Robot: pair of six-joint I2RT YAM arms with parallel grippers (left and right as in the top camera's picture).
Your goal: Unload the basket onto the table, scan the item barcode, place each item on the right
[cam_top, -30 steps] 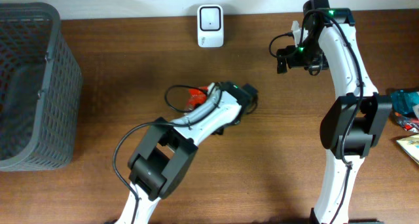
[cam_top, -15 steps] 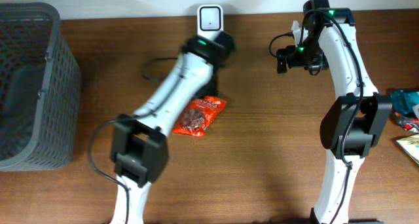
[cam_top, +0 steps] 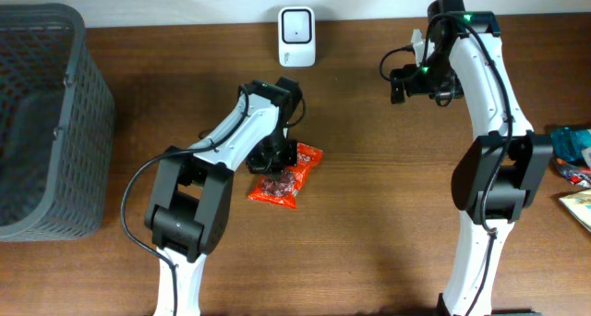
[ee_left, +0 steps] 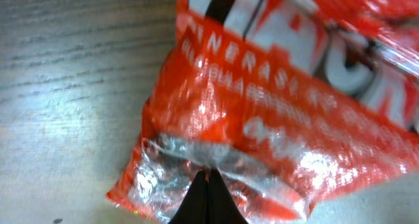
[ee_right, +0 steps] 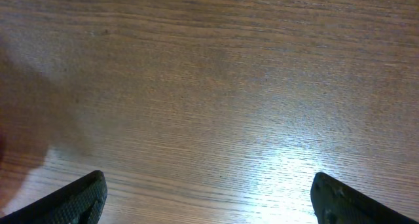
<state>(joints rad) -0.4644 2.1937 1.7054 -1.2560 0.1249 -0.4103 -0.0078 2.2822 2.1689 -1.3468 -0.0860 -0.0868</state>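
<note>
The item is a red snack packet lying on the wooden table just left of centre. In the left wrist view the red snack packet fills the frame, with white lettering and a clear crimped end seal. My left gripper sits over its upper left end. Its tips are pressed together on that seal. The white barcode scanner stands at the table's back edge, well apart from the packet. My right gripper hovers at the back right, and this right gripper is open over bare wood.
A dark mesh basket stands at the far left. Small packaged goods and a flat card lie at the right edge. The left arm's cable loops beside its wrist.
My left arm has swung back from the scanner to the packet, and its jaws have closed on the packet's end. The packet has shifted slightly. My right arm has not moved.
</note>
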